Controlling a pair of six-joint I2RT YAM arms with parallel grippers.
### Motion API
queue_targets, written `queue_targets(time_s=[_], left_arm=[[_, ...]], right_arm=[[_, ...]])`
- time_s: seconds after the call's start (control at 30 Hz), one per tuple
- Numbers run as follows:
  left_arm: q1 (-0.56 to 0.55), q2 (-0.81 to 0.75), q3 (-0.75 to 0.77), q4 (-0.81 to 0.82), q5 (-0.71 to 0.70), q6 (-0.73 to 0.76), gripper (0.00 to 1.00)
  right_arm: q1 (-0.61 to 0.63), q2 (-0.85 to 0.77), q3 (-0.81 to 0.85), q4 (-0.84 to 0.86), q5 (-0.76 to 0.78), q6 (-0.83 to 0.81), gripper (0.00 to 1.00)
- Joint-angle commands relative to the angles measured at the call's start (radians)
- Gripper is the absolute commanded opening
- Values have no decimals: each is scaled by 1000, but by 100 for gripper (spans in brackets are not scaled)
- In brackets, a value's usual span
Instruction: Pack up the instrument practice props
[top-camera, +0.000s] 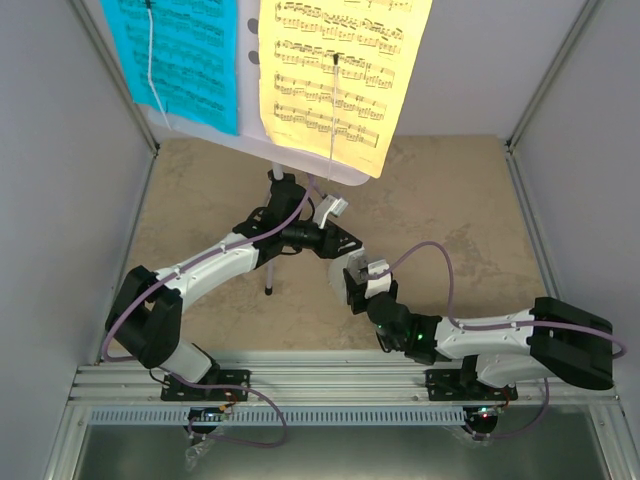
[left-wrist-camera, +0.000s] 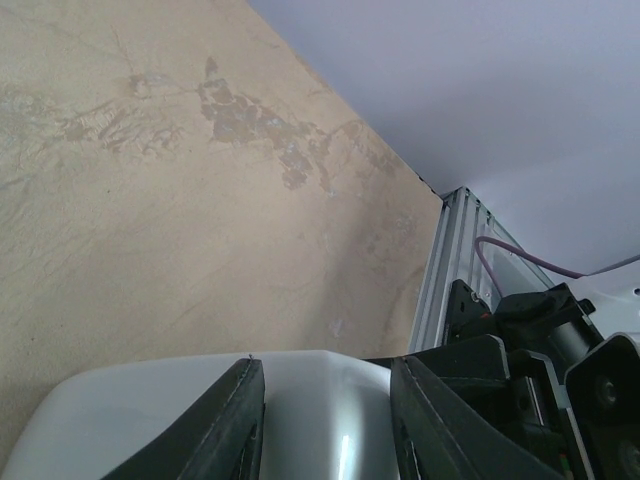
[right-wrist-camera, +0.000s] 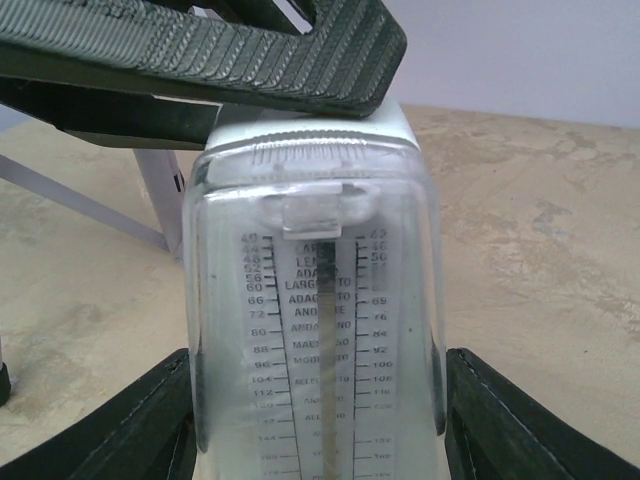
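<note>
The grey pyramid metronome (right-wrist-camera: 315, 300) with its clear tempo scale sits between my right gripper's (right-wrist-camera: 318, 360) fingers, which press on both its sides. My left gripper (left-wrist-camera: 325, 365) is closed on its narrow top (left-wrist-camera: 320, 420), and one left finger (right-wrist-camera: 250, 55) crosses that top in the right wrist view. In the top view both grippers, left (top-camera: 338, 240) and right (top-camera: 355, 282), meet at the table's middle, partly hiding the metronome. The white music stand (top-camera: 300, 160) on its thin tripod (top-camera: 272, 255) stands behind them. It holds the cyan sheet (top-camera: 180, 50) and the yellow sheet (top-camera: 340, 70).
Grey enclosure walls (top-camera: 60, 150) close in the beige table on the left, right and back. An aluminium rail (top-camera: 330, 385) runs along the near edge and also shows in the left wrist view (left-wrist-camera: 440, 270). A tripod leg (right-wrist-camera: 80, 205) lies left of the metronome.
</note>
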Motion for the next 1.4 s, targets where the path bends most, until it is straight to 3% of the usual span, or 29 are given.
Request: queue_targets(time_s=[0.0, 0.87, 1.37], left_arm=[[0, 3, 4, -11, 6, 0, 38], [-5, 12, 8, -21, 19, 34, 40], [-23, 5, 9, -28, 26, 40, 40]], right_arm=[[-1, 16, -45, -211, 61, 65, 45], [-29, -159, -117, -102, -22, -67, 46], [-45, -44, -114, -62, -6, -72, 46]])
